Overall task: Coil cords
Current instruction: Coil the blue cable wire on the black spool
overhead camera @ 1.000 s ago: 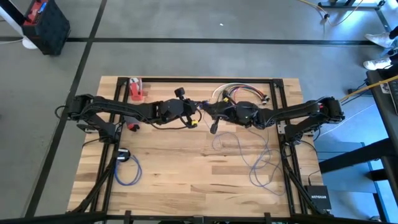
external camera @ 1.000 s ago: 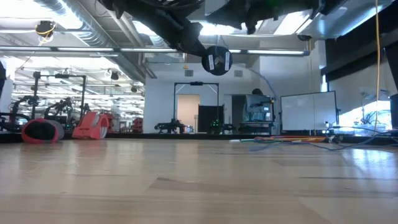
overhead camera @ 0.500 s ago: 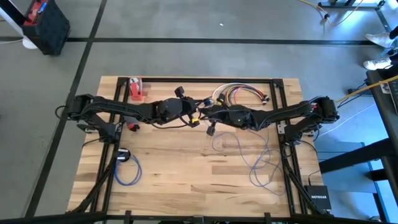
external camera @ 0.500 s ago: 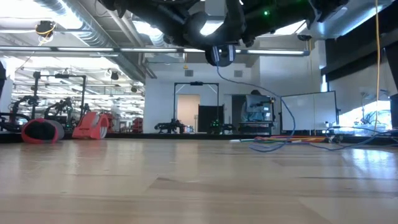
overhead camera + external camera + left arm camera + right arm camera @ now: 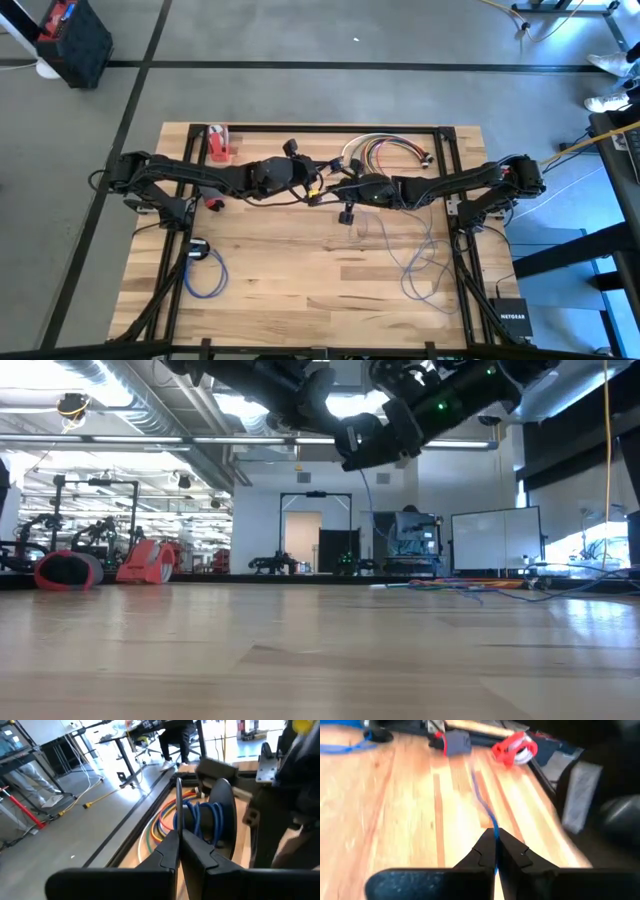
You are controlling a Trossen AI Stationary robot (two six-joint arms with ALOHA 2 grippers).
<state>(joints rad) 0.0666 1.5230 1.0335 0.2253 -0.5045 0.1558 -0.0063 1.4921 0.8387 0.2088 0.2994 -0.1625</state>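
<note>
1. Hanging off the right gripper is the blue cord, pinched between fully closed fingers over the middle of the table; the rest trails in loose loops across the wood toward the right side.
2. Left gripper sits just beside it, fingers clamped tight on the rim of a black spool wound with blue cord.
3. Another blue cord lies coiled near the left edge, next to a small black disc.
4. Bundle of coloured cords sits at the far edge, behind the grippers.
5. Red tape dispenser is in the far left corner.
</note>
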